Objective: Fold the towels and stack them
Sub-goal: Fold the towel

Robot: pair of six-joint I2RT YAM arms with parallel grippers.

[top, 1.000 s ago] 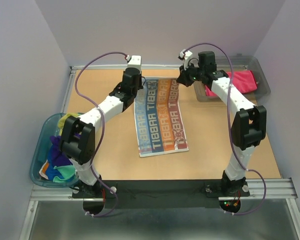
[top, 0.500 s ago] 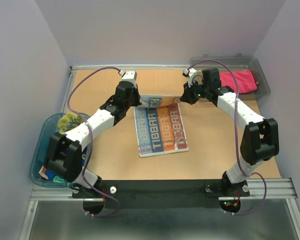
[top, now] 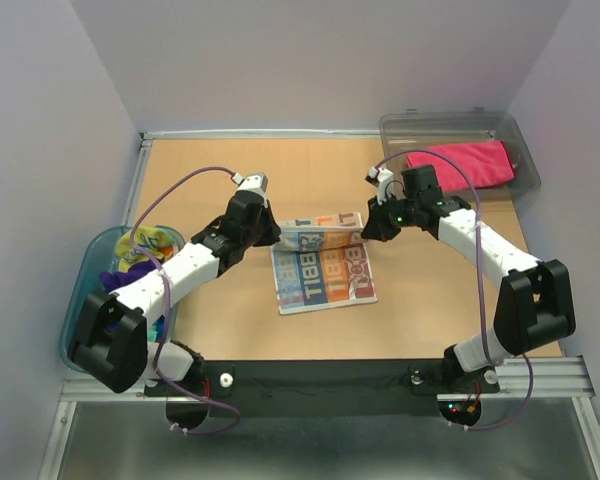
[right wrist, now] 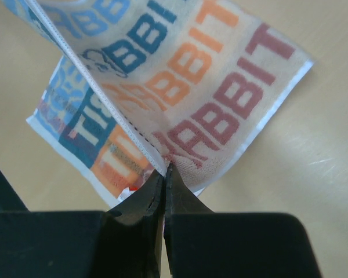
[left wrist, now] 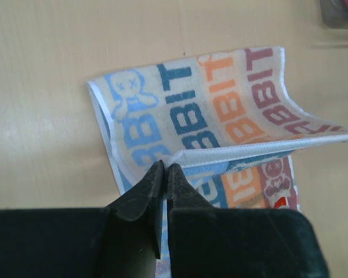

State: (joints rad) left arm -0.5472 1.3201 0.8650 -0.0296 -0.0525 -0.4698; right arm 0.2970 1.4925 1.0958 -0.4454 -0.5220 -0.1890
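Striped towel [top: 325, 278] lies doubled, left pincer [top: 277, 233] and right pincer [top: 366, 228] each clamped on a hem corner.

Striped towel [top: 325, 275]: soft matt cloth, stitched white hem. Table [top: 430, 300]: smooth matt wood. Bin [top: 525, 150]: clear glossy plastic.

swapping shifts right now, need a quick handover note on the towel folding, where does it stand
Left gripper: jaws shut on the far-left corner of the striped towel.
Right gripper: jaws shut on its far-right corner.
Striped towel: near half flat on the table, far edge held up over it, fold not laid down.
Done: pink towel lies in the clear bin.
Left: finish this fold, stack it, then the loose towels in the blue tub.
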